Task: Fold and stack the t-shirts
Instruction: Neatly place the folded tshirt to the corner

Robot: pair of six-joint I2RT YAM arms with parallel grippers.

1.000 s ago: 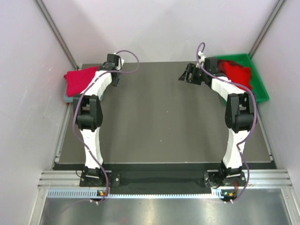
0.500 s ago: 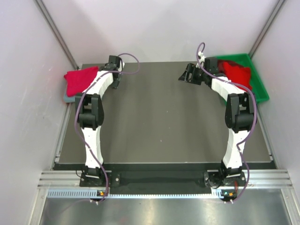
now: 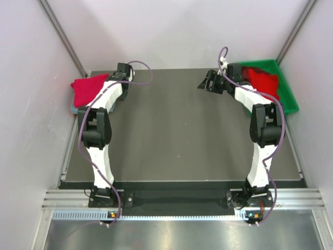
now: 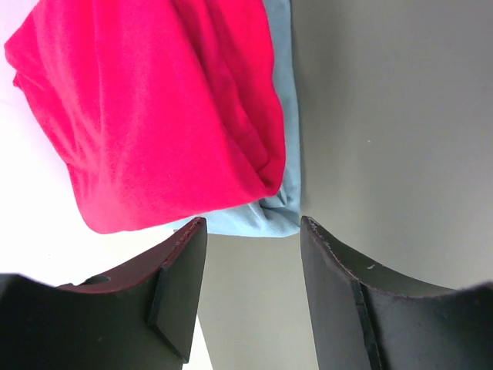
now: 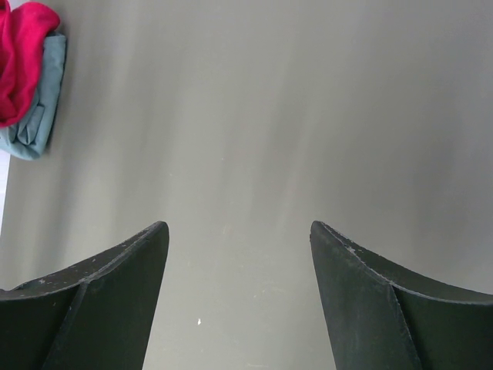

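Green plastic bin at far right corner of dark table

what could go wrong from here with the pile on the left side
1. The red t-shirt on the grey-blue t-shirt hangs past the left edge of the table. A nudge from the half-open left hand, close beside it, could tip the pile off.
2. The red one lies bunched and askew, so another shirt laid on top may slide.
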